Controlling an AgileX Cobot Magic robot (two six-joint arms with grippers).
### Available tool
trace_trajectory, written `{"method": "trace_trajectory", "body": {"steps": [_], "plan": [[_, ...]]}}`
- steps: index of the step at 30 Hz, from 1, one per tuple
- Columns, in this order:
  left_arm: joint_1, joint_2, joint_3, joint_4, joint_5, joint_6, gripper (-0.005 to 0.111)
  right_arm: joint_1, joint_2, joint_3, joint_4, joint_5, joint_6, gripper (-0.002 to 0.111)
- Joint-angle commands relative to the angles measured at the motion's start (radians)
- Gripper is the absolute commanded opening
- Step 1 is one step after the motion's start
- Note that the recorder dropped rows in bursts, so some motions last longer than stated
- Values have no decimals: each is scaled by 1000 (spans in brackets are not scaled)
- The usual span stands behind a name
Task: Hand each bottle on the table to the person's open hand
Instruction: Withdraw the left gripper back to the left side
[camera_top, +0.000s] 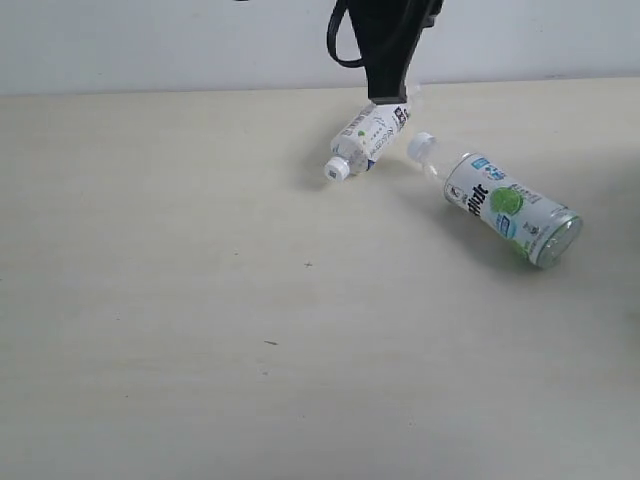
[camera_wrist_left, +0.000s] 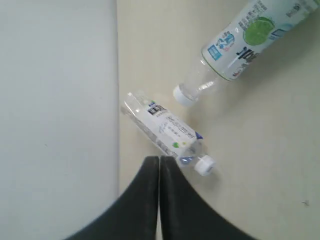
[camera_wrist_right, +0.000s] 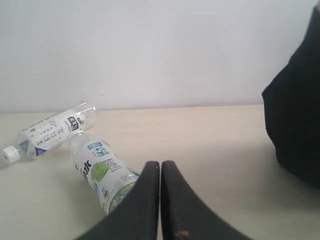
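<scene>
left tool (camera_wrist_left: 159, 164) closed and empty, its tips high above a white-label bottle (camera_wrist_left: 165, 131) lying on the table (camera_top: 200, 300); the green-fruit bottle (camera_wrist_left: 245, 42) lies farther beyond. right tool (camera_wrist_right: 160, 169) pressed together, holding nothing, the 2 bottles ahead.

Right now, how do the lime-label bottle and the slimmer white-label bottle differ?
The lime-label bottle is thicker than the white-label bottle. The lime-label bottle's label shows a big green fruit and blue print; the white-label bottle's has dark print. Both are clear, white-capped and lie on their sides on the table.
</scene>
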Motion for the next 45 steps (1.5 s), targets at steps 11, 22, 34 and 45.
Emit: {"method": "trace_trajectory", "body": {"steps": [11, 22, 34, 45], "plan": [[296, -27, 65, -271, 158, -511, 1, -5, -6, 4, -4, -4, 0, 1], [314, -300, 687, -401, -588, -537, 1, -5, -6, 4, -4, -4, 0, 1], [314, -647, 1481, -491, -1548, -737, 1, -5, -6, 4, -4, -4, 0, 1], [314, -1045, 1765, 106, -1805, -1102, 1, -5, -6, 4, -4, -4, 0, 1]]}}
